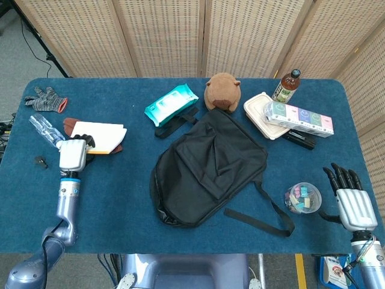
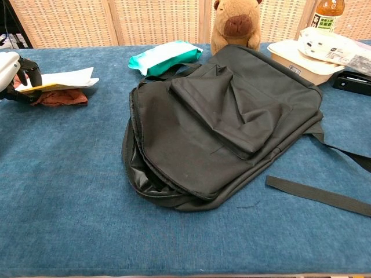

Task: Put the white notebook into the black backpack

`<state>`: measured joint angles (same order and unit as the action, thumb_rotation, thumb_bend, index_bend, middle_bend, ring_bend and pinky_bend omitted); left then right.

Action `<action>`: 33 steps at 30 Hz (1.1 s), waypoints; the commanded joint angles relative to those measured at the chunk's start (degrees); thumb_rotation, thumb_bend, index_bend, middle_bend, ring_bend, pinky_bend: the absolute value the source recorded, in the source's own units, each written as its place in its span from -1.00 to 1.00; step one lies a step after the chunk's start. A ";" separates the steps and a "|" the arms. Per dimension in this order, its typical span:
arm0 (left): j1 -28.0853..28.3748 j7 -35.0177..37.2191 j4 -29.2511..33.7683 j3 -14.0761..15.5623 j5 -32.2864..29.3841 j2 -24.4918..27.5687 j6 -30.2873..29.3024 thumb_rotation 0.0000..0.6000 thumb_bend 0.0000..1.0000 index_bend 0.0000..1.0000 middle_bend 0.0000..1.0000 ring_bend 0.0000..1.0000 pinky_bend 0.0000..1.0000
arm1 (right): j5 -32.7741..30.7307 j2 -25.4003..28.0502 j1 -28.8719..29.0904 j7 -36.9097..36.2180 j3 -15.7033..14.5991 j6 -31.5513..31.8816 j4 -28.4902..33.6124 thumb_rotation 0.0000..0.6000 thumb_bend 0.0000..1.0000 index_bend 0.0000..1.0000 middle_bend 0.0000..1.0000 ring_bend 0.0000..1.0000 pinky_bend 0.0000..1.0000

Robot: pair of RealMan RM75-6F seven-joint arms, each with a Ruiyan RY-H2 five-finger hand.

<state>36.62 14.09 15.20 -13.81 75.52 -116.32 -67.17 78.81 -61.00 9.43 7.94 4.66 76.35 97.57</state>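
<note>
The white notebook [image 1: 99,133] with a yellow lower edge lies at the table's left, its near-left corner raised off the cloth. My left hand [image 1: 73,153] grips that corner with curled fingers. In the chest view the notebook [image 2: 61,80] tilts up toward the left hand [image 2: 11,70] at the frame's left edge. The black backpack [image 1: 207,165] lies flat mid-table, its zipped mouth [image 2: 145,185] facing the near left and partly open. My right hand [image 1: 356,205] hovers at the near right corner, fingers spread, holding nothing.
A reddish-brown cloth [image 2: 58,97] lies under the notebook. A clear plastic bottle [image 1: 45,127], a grey glove [image 1: 45,99] and a small black piece [image 1: 40,161] sit nearby. Teal wipes [image 1: 171,103], a plush [image 1: 222,91], a food box [image 1: 261,114] and a clip cup [image 1: 302,198] surround the backpack.
</note>
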 commanded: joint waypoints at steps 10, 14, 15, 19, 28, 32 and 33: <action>-1.19 4.12 3.93 -0.19 0.67 3.18 -5.96 1.00 0.15 0.62 0.22 0.01 0.20 | -0.02 0.58 1.61 -1.03 -0.70 -3.94 1.24 1.00 -1.00 -1.00 -1.00 -1.00 -1.00; -1.97 3.81 6.19 -0.55 0.43 4.93 -7.38 1.00 0.15 0.62 0.22 0.01 0.20 | 0.11 1.60 4.49 -2.91 -0.21 -8.55 2.76 1.00 -1.00 -1.00 -1.00 -1.00 -1.00; -2.12 3.56 6.77 -0.61 0.35 5.34 -7.43 1.00 0.15 0.62 0.22 0.01 0.20 | -0.10 1.86 5.19 -3.69 -0.04 -9.80 3.16 1.00 -1.00 -1.00 -1.00 -1.00 -1.00; -2.57 3.03 8.94 -0.97 0.04 6.69 -7.91 1.00 0.16 0.63 0.22 0.01 0.20 | -0.93 2.61 7.93 -6.92 0.50 -14.85 4.70 1.00 -1.00 -1.00 -1.00 -1.00 -1.00; -2.15 -0.88 16.66 -1.02 2.02 11.64 -12.85 1.00 0.16 0.63 0.23 0.01 0.20 | -6.75 1.44 16.41 -16.42 4.21 -28.18 7.55 1.00 -1.00 -0.98 -0.96 -1.00 -1.00; -1.57 -4.73 21.80 -0.49 3.70 14.42 -14.74 1.00 0.16 0.63 0.23 0.01 0.20 | -12.30 -1.35 19.77 -17.05 5.16 -32.69 6.65 1.00 -1.00 -0.92 -0.93 -1.00 -1.00; -1.47 -5.33 22.54 -0.47 3.92 14.76 -15.06 1.00 0.16 0.63 0.23 0.01 0.20 | -13.14 -1.65 20.22 -17.13 5.23 -33.37 6.60 1.00 -1.00 -0.91 -0.92 -1.00 -1.00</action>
<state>34.71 10.64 35.64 -14.55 78.40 -103.06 -81.02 68.46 -61.02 27.85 -8.54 9.02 45.52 104.39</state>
